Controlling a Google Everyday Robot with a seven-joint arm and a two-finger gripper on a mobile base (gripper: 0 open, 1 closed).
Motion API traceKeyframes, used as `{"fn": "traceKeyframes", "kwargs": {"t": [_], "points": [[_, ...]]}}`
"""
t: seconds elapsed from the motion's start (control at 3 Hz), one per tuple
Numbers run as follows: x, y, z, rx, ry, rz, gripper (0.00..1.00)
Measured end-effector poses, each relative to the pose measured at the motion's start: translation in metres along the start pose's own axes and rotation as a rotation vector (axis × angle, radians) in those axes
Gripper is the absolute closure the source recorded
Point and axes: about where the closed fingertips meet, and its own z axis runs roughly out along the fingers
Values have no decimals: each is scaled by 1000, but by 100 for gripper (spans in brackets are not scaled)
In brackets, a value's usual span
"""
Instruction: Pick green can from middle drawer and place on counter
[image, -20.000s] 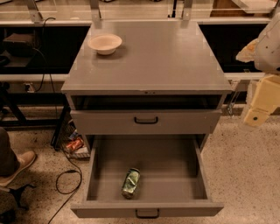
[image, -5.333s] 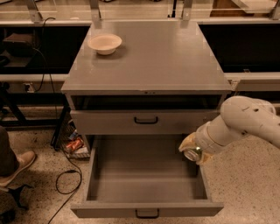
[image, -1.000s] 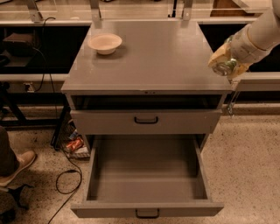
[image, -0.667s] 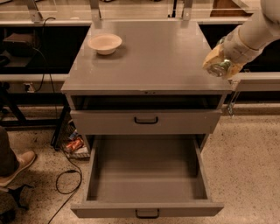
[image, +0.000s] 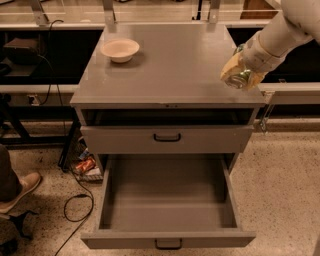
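My gripper (image: 239, 75) is shut on the green can (image: 238, 79) and holds it just above the right edge of the grey counter (image: 170, 65). Only the can's silver end and a bit of green show between the cream fingers. The middle drawer (image: 167, 200) is pulled wide open below, and its grey floor holds nothing. My pale arm comes in from the upper right corner.
A cream round bowl (image: 120, 49) sits at the counter's back left. The top drawer (image: 166, 137) is slightly ajar above the middle one. A person's shoe (image: 20, 190) and cables (image: 75, 200) lie on the floor at left. Metal rails stand behind the counter.
The can has left the drawer and is in my gripper. Over the last second the gripper has shifted a little left and inward over the counter's right edge.
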Motion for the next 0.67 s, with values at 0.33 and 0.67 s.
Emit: {"fn": "traceKeyframes", "kwargs": {"t": [0.33,0.67], "points": [[-1,-11,7,22,-24,-25,100],[-3,-22,19,29,-53,-46,82]]}}
